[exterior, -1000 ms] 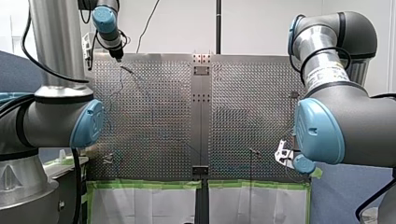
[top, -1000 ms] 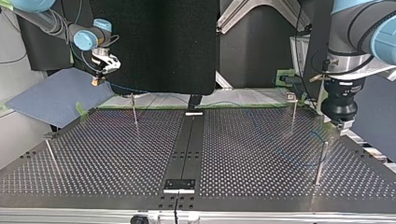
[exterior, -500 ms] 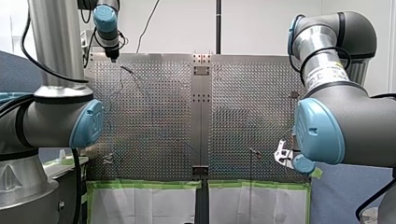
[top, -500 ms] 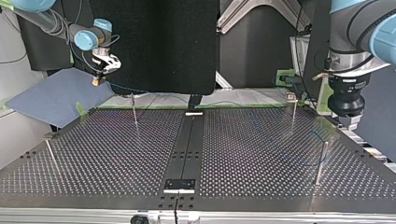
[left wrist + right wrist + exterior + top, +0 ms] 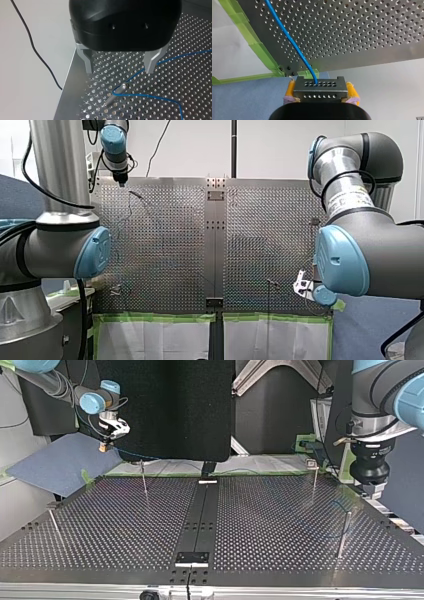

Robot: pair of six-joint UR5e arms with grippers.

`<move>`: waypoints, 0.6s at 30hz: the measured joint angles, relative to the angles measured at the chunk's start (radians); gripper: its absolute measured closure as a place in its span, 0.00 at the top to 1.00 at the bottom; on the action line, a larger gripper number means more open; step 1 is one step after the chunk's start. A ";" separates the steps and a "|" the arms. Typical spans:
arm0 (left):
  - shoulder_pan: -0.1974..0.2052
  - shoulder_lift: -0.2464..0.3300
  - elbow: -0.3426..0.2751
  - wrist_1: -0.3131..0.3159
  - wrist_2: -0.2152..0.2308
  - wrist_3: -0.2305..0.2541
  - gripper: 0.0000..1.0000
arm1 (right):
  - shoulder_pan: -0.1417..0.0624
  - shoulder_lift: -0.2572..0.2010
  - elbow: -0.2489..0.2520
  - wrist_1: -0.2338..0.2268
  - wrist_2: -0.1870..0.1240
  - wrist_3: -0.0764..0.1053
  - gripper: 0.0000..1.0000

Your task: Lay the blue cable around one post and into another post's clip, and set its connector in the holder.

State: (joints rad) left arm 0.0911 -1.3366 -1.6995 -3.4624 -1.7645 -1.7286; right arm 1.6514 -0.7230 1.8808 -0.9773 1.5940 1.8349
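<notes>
In the right wrist view my right gripper [image 5: 320, 86] is shut, its yellow pads [image 5: 290, 89] clamping the black connector [image 5: 316, 93]. The blue cable [image 5: 287, 35] runs out of the connector over the perforated table. At the top view's left this gripper [image 5: 103, 448] hangs off the table's far corner. My left gripper [image 5: 119, 71] is open, its metal fingers [image 5: 87, 63] just above a metal post [image 5: 117, 93]. The blue cable [image 5: 140, 96] bends around that post. In the top view the same gripper [image 5: 374, 491] hovers at the right edge, above that post [image 5: 344, 532].
Other thin posts [image 5: 143, 477] [image 5: 55, 527] stand on the perforated table [image 5: 125, 525], one [image 5: 315, 480] topped by a small clip. A dark centre strip [image 5: 200, 515] splits the table. Green tape [image 5: 155, 317] lines its edge. A blue mat [image 5: 60, 465] lies beside the far corner.
My left gripper shifted only slightly toward the table's edge, staying open. My right gripper kept still with the connector.
</notes>
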 joint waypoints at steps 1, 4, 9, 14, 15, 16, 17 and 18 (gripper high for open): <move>0.000 0.000 0.000 0.000 0.000 0.000 1.00 | 0.000 0.000 0.000 0.000 0.000 0.000 0.00; -0.002 0.000 -0.001 0.002 0.003 0.000 1.00 | 0.000 0.000 0.000 0.000 0.000 0.000 0.00; -0.011 0.003 -0.015 0.018 0.026 0.000 1.00 | 0.001 0.000 0.000 0.000 0.000 0.000 0.00; -0.025 0.004 -0.056 0.060 0.070 -0.011 1.00 | 0.002 0.000 0.000 0.001 0.000 -0.001 0.00; -0.028 0.004 -0.065 0.068 0.078 -0.016 1.00 | 0.003 0.000 0.000 0.001 0.000 -0.001 0.00; -0.033 0.003 -0.075 0.079 0.088 -0.024 1.00 | 0.003 0.000 0.000 0.001 0.000 -0.001 0.00; -0.037 0.003 -0.082 0.086 0.096 -0.029 1.00 | 0.004 0.000 0.000 0.002 0.000 -0.001 0.00; -0.042 0.003 -0.090 0.093 0.103 -0.033 1.00 | 0.004 0.000 0.000 0.002 0.000 -0.002 0.00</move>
State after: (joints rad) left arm 0.0488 -1.3334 -1.7894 -3.3693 -1.6614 -1.7620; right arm 1.6553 -0.7233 1.8807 -0.9755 1.5941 1.8328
